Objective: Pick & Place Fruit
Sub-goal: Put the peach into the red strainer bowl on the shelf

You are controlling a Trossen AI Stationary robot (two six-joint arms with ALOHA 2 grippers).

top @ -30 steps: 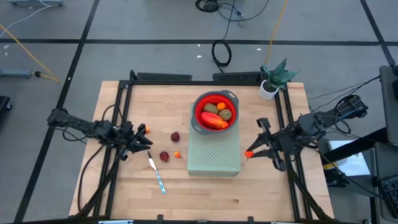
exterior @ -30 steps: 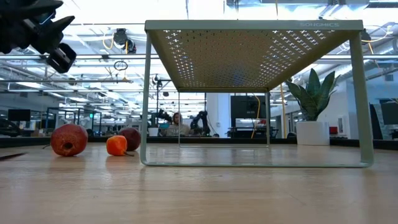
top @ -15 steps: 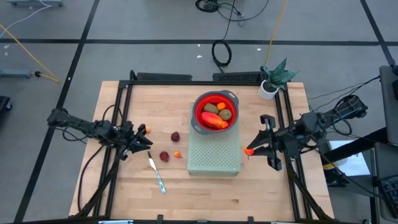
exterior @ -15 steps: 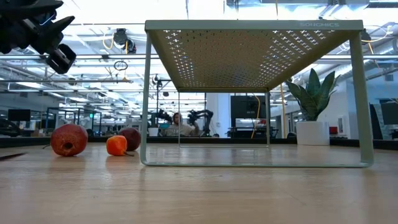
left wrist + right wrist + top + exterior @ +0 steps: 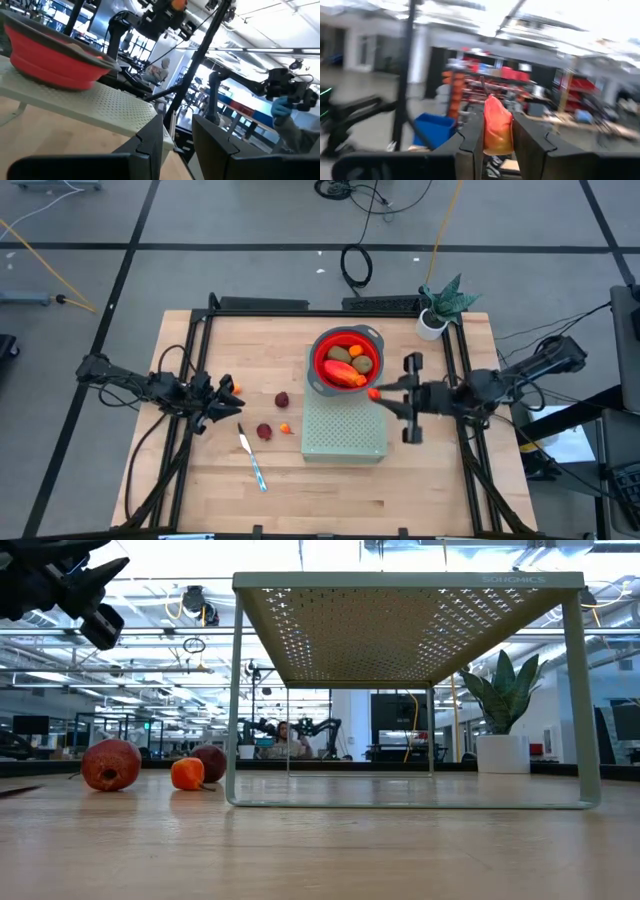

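**Red-orange pepper nears the bowl**

Red-orange and small, one longish pepper sits pinched between the right gripper (image 5: 378, 394)'s jaws, just beside the red bowl (image 5: 322, 350) on the perforated stand (image 5: 345, 435). A release short of the rim would probably send it rolling off the stand. Inside the bowl lie the long red-orange fruit (image 5: 343, 374), two brown-green ovals and an orange ball. Farther off, the left gripper (image 5: 232, 408) waits over the bench (image 5: 200, 490), jaws slightly parted and empty, near two dark red balls (image 5: 264, 431) and another orange one.
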